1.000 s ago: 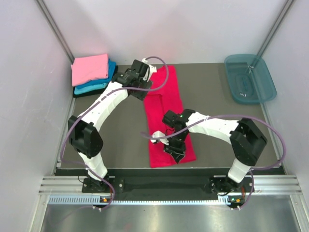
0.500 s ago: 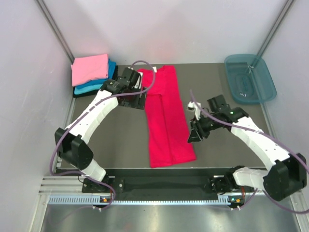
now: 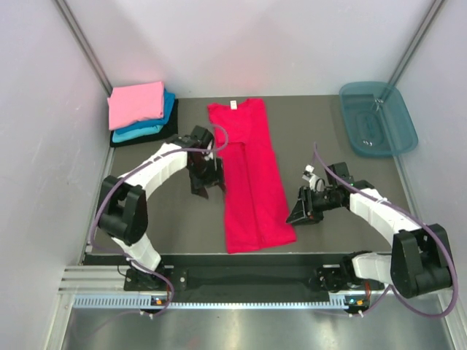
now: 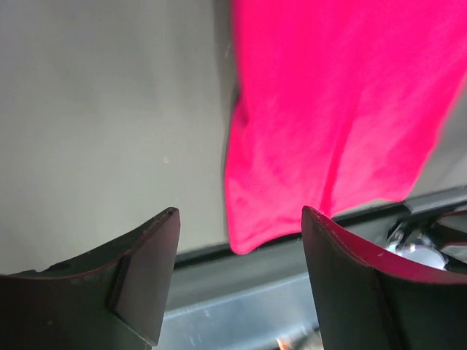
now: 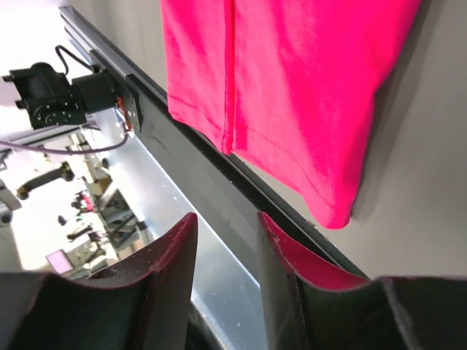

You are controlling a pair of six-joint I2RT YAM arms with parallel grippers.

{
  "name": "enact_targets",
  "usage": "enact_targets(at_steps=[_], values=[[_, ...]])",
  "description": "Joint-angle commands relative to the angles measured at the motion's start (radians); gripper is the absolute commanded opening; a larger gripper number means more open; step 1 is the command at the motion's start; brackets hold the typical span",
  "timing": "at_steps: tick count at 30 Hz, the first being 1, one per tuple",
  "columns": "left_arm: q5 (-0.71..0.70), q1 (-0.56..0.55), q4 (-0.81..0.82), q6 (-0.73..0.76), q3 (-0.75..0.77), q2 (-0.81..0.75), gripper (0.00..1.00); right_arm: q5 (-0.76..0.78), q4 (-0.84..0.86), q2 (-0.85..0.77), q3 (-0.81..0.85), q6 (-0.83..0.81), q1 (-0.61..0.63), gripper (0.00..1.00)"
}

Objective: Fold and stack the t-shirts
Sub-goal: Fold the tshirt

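Both jaws released: left gripper (image 3: 203, 184) and right gripper (image 3: 298, 214) have drawn aside, leaving red shirt (image 3: 250, 175) folded lengthwise, cross-fold next

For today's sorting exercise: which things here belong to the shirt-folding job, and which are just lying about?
Belongs to the job:
red t-shirt, laid out as a long strip
pink t-shirt, folded, on top of the pile
turquoise t-shirt
black t-shirt, at the pile's bottom

Just lying about:
teal plastic tub
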Motion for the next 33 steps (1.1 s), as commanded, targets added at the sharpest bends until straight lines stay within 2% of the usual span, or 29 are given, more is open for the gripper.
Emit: enact_targets(at_steps=[1,7,13,17,21,33], values=[[0.093,-0.039,0.066,-0.16,-0.096,-0.003,0.72,-0.02,0.033,0.025,0.008,0.046,-0.009,0.38],[0.127,-0.111,0.229,-0.314,-0.301,-0.032,0.72,0.06,-0.003,0.082,0.008,0.036,-0.012,0.38],[0.164,-0.189,0.376,-0.431,-0.478,-0.061,0.67,0.166,-0.045,0.124,-0.004,0.0,-0.007,0.39],[0.162,-0.246,0.462,-0.475,-0.522,-0.083,0.6,0.212,-0.054,0.144,-0.027,0.016,-0.006,0.41],[0.138,-0.278,0.499,-0.486,-0.538,-0.087,0.59,0.226,-0.049,0.168,-0.05,0.025,0.006,0.43],[0.139,-0.313,0.496,-0.504,-0.591,-0.09,0.42,0.207,0.026,0.237,-0.061,0.071,0.052,0.46]])
